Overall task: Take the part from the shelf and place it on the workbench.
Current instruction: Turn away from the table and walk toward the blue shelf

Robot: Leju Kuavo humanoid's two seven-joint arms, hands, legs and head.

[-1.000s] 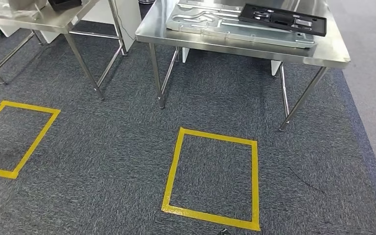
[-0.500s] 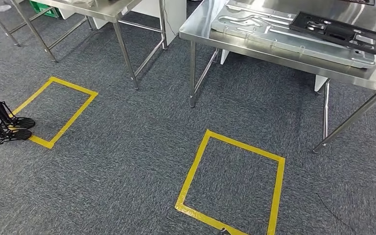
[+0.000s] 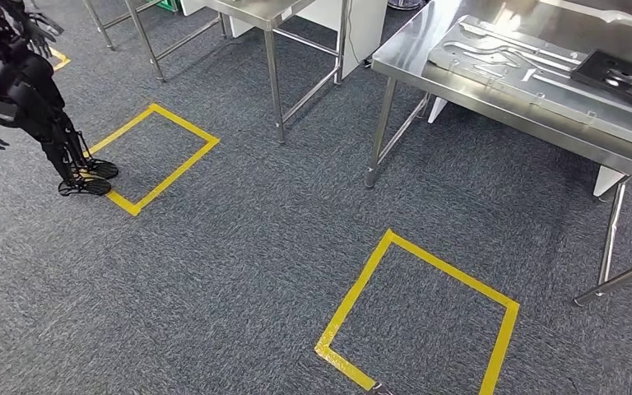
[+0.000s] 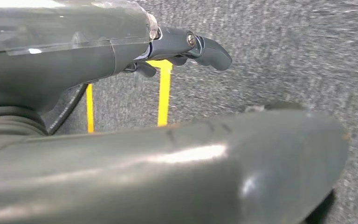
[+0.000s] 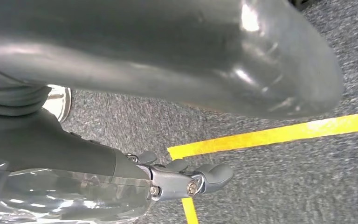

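Part location cannot be told; neither hand holds it. The left hand [image 4: 135, 51] and right hand [image 5: 168, 179] hang over the grey carpet [image 3: 239, 271], fingers loosely spread. Ahead lies a yellow tape square [image 3: 391, 239]. Beyond it, a steel counter [image 3: 415, 53] carries a grey metal plate [image 3: 510, 53] and a black tray [image 3: 625, 78]. Far left, a black robot [image 3: 25, 90] stands.

Two steel tables [image 3: 494, 78] [image 3: 267, 10], two taped squares [image 3: 418, 317] [image 3: 152, 156].

Plates [image 3: 517, 59] on workbench [image 3: 494, 99], right of second robot [image 3: 25, 90].
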